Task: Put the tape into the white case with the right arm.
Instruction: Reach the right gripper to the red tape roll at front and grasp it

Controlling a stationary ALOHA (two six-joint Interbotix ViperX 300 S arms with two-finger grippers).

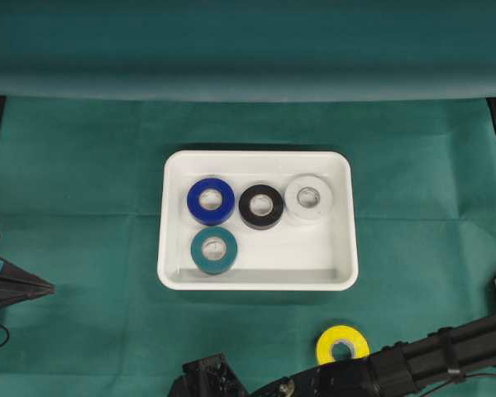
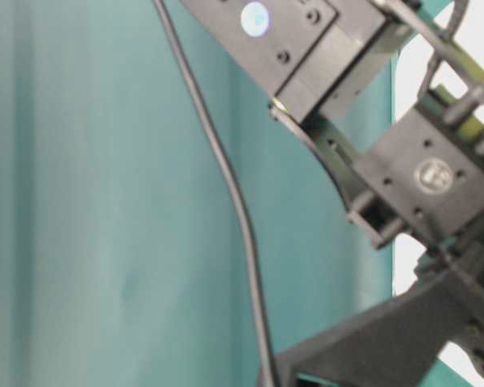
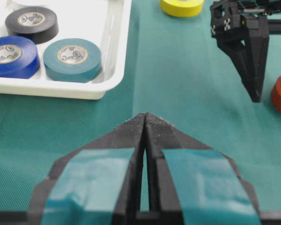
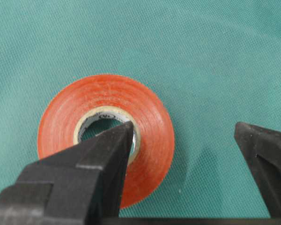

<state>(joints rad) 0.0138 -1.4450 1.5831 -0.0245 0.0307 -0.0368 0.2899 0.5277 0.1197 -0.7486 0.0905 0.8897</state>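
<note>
Right pincer (image 4: 182, 140) (jaws spread), straddling orange tape (image 4: 105, 136), green cloth (image 4: 215, 56)

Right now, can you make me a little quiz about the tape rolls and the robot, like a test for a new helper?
1. How many tape rolls lie inside the white case?
2. True or false: the yellow tape roll is already in the case.
3. The right gripper stands open over which roll? A) blue B) orange C) black

Key
1. Four: the blue roll, the black roll, the white roll and the teal roll.
2. False. It lies on the green cloth, outside the case's near rim.
3. B, the orange roll; one finger points at its hole.
</note>
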